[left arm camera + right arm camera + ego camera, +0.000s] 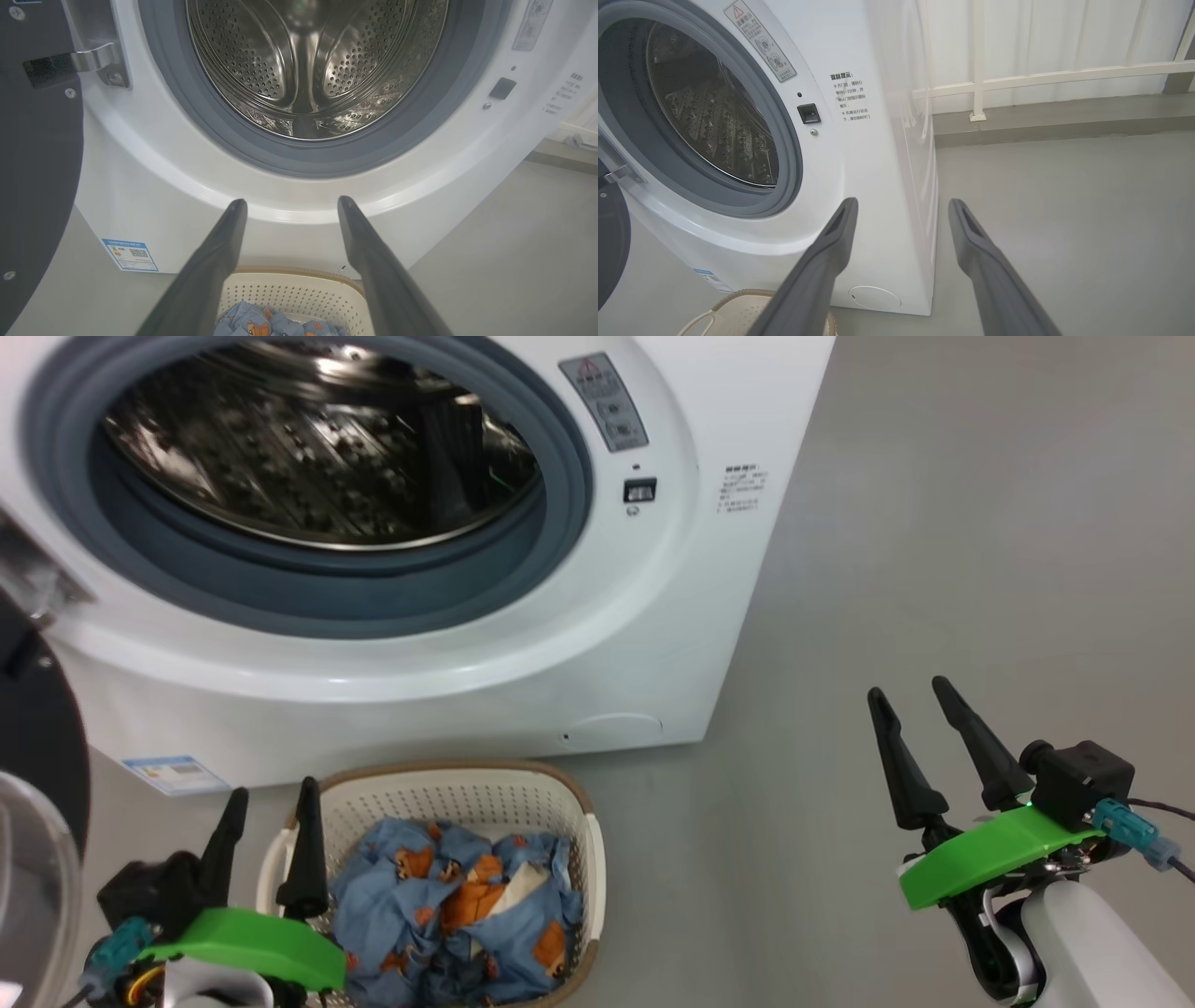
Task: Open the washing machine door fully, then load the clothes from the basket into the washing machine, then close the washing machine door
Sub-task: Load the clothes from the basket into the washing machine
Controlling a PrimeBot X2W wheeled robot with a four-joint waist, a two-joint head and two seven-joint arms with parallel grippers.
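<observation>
Left claw point(273, 791): fingers spread wide, nothing held, over near-left rim of basket point(485, 767), before washing machine point(579, 644). Right claw point(907, 688): equally wide, empty, off machine's front right corner. Clothes point(448, 896) heaped in basket just before machine's base; basket's near edge mostly cut off by frame. Washing machine door point(37, 737) swung open at machine's left, cut off by frame. Drum point(317, 448) mouth unobstructed. Grey floor point(980, 523) open right of machine; white railing point(1055, 77) beyond.
</observation>
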